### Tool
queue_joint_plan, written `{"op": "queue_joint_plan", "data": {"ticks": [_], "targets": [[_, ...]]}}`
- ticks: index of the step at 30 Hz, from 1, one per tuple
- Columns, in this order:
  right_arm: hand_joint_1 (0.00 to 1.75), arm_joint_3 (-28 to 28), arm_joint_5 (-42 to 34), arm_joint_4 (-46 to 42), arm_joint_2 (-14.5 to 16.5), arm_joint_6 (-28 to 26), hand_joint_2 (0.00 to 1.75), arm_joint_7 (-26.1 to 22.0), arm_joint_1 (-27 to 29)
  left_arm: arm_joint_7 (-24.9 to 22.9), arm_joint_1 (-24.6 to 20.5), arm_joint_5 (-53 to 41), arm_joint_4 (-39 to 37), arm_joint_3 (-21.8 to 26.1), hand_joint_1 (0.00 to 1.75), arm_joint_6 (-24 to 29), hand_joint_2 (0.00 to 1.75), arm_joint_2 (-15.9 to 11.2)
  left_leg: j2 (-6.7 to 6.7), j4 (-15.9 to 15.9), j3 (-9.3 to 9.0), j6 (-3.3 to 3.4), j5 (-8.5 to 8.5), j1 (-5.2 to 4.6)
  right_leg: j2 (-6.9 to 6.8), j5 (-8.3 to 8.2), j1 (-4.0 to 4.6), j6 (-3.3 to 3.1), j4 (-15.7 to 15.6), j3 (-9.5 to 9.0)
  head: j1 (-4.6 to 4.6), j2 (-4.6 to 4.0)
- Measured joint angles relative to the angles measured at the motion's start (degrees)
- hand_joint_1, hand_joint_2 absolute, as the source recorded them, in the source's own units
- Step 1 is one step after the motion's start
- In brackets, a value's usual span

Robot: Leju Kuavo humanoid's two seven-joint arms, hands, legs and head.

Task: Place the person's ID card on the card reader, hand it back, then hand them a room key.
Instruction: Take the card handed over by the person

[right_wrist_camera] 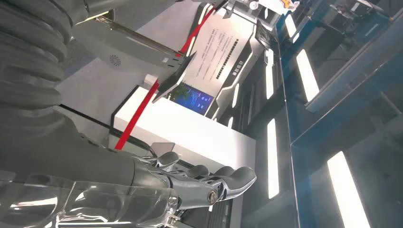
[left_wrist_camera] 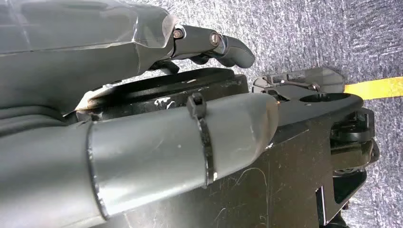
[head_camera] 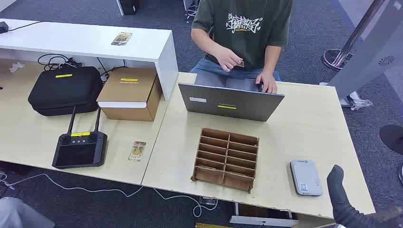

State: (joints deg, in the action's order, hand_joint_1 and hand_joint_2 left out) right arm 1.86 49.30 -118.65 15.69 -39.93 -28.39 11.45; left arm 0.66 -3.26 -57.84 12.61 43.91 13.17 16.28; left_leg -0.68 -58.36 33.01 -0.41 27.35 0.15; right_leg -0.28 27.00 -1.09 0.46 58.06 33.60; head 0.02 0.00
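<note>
Rising at the near edge of the head view, the right hand [head_camera: 343, 199] stands just beside the reader [head_camera: 305, 176], dark fingers pointing up and holding nothing; I judge it is raised there to receive the card, since the reader lies within easy reach of it. How far the fingers are spread cannot be told from this angle. Well beyond the hand, across the table [head_camera: 313, 118], the person [head_camera: 244, 33] sits behind the laptop [head_camera: 230, 101] and pinches a small dark card [head_camera: 241, 63] near the chest, apparently about to pass it over; so the ID card is with the person, not yet on the reader. Between the laptop and the hand sits the brown divided tray [head_camera: 226, 158], likely the store of room keys, though its slots look bare from here. Far to the hand's left lie a loose card [head_camera: 137, 151] and a controller [head_camera: 79, 148]. Next, the left wrist view: the left hand [left_wrist_camera: 209, 45] hangs over carpet, fingers lightly curled, thumb apart, nothing in it. Last, the right wrist view: the right hand's fingers [right_wrist_camera: 228, 176] lie side by side, nearly straight, empty, aimed upward at a lit hall.
</note>
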Motion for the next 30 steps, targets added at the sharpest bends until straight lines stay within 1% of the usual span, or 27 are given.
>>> {"op": "queue_joint_plan", "data": {"ticks": [10,12,14,18,21,26,30], "targets": [[0.00,0.10,-0.78,-0.29,-0.12,-0.02,1.75,0.07,0.19,-0.51,0.00,-0.80,0.00,-0.01,0.00,-0.54,0.00,-0.16,0.00,0.00,0.01,0.00,0.00,0.00,0.00,0.00,0.00,0.00,0.00,0.00,0.00,0.00],[0.00,0.56,-0.97,-0.07,-0.78,0.08,1.75,1.50,-0.50,-0.55,0.00,-1.20,0.00,-0.02,0.00,-0.81,0.00,-0.24,0.01,0.00,0.02,0.00,0.00,0.00,0.02,0.00,0.00,0.00,0.00,0.00,0.00,0.00],[0.00,1.15,-0.63,1.01,-2.18,0.76,1.75,4.37,-2.55,-0.57,-0.03,-1.67,0.00,-0.04,0.00,-1.05,0.00,-0.29,0.05,0.00,0.02,0.00,0.00,0.00,0.07,-0.02,0.00,0.00,0.00,0.00,0.00,0.00],[0.00,1.40,1.73,6.33,-5.86,5.10,1.75,11.42,-10.74,-0.57,-0.23,-3.06,0.00,-0.41,0.00,-1.45,0.00,-0.34,0.16,-0.01,-0.01,0.00,-0.03,-0.01,0.22,-0.13,-0.01,0.08,0.00,0.00,0.02,0.00],[0.00,1.36,2.23,12.03,-8.27,8.79,1.75,14.09,-17.82,-0.74,-0.47,-4.31,0.00,-1.18,0.00,-2.00,0.00,-0.41,0.15,-0.04,0.00,-0.03,-0.12,-0.01,0.22,-0.23,-0.02,0.07,0.00,0.02,0.01,0.00],[0.00,0.97,-0.26,23.60,-12.21,13.14,1.75,15.76,-30.85,-1.55,-1.17,-6.46,0.00,-2.87,0.00,-2.73,0.00,-0.43,0.26,-0.11,0.02,0.01,-0.27,-0.01,0.29,-0.39,-0.02,0.06,0.01,0.06,0.01,0.00],[0.00,1.00,-1.30,30.93,-14.04,15.16,1.75,16.02,-37.90,-1.79,-1.53,-7.36,0.00,-4.13,0.00,-2.90,0.00,-0.34,0.25,-0.12,0.03,-0.01,-0.28,-0.01,0.29,-0.41,-0.02,0.07,0.02,0.08,-0.01,0.00]]}}
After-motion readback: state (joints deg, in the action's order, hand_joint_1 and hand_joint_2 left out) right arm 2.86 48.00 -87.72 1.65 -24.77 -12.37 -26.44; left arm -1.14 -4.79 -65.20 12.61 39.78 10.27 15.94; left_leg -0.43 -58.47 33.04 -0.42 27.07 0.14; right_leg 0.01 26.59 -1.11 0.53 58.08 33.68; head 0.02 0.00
